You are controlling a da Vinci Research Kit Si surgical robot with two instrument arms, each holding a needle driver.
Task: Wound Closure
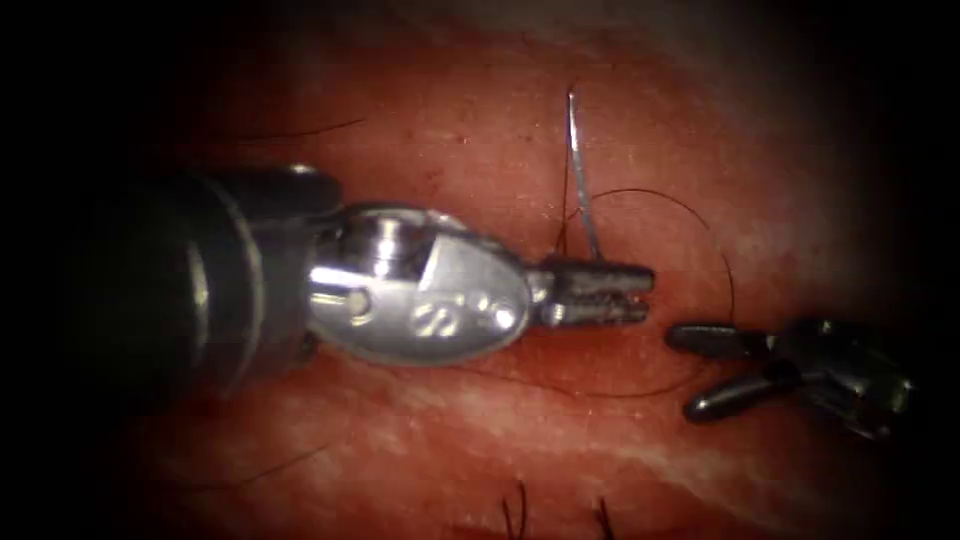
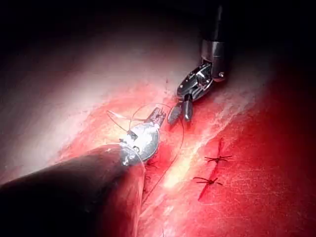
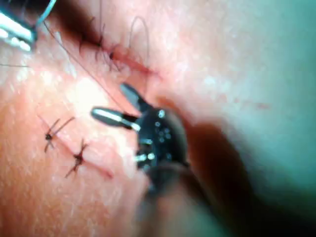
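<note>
Clamped in the left tool [image 1: 600,295] near one end, the needle [image 1: 580,170] is held upright above the tissue [image 1: 400,440]. Thread [image 1: 715,250] is looped beside it. Nothing is held by the right tool [image 1: 705,370], its jaws spread apart.

You work at a surgical training bench, not a theatre: a slab of tissue [image 1: 420,440] lit close by endoscope light, dark all round it. Several knotted stitches [image 2: 212,170] sit in its surface. Wristed metal tool [image 1: 600,295] hardware marks a robotics lab.
</note>
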